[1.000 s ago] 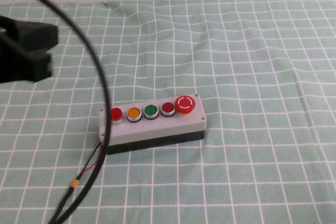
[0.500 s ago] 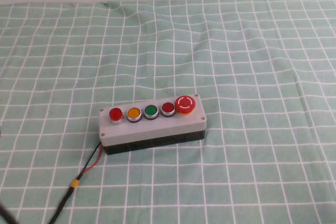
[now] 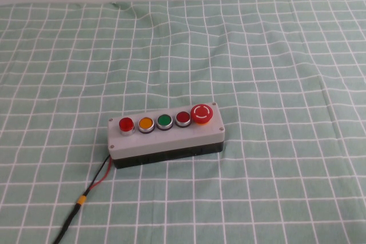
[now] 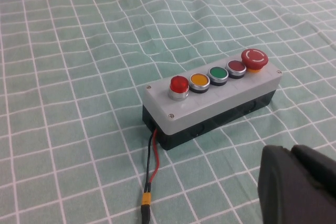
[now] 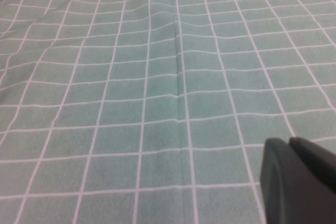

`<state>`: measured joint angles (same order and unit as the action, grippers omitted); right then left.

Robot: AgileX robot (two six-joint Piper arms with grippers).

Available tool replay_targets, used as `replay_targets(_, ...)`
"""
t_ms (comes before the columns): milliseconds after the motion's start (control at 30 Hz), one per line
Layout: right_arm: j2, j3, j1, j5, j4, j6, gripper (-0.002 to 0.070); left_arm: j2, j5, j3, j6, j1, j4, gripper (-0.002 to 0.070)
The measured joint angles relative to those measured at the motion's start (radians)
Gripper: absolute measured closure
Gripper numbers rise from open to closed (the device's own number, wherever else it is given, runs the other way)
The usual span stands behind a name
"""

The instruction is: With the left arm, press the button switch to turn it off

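The button switch (image 3: 126, 124) is a small raised bright-red button at the left end of the grey five-button box (image 3: 171, 140), which lies on the green checked cloth. It also shows in the left wrist view (image 4: 179, 84), on the box (image 4: 220, 100). My left gripper (image 4: 291, 150) is out of the high view. In its wrist view its black fingers are shut and empty, back from the box and well apart from the button. My right gripper (image 5: 289, 141) is shut and empty over bare cloth, also out of the high view.
On the box, in order from the switch, are an orange button (image 3: 146, 123), a green button (image 3: 164, 121), a darker red button (image 3: 183, 118) and a red mushroom stop (image 3: 201, 112). A red-and-black cable (image 3: 86, 195) runs from the box's left end toward the near edge.
The left arm and its looping black cable have withdrawn leftward out of the high view. The box has not moved.
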<state>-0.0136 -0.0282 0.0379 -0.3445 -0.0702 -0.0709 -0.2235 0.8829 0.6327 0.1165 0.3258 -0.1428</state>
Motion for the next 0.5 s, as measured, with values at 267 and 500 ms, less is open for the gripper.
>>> replay_targets(267,0.000,0.000,0.000,0.000,0.000,0.000,0.0694,0.000,0.001,0.000,-0.002,0.000,0.000,0.0677)
replay_targets(500,0.000,0.000,0.000,0.000,0.000,0.000,0.0694,0.000,-0.004,0.000,-0.002,0.000,0.001,0.0677)
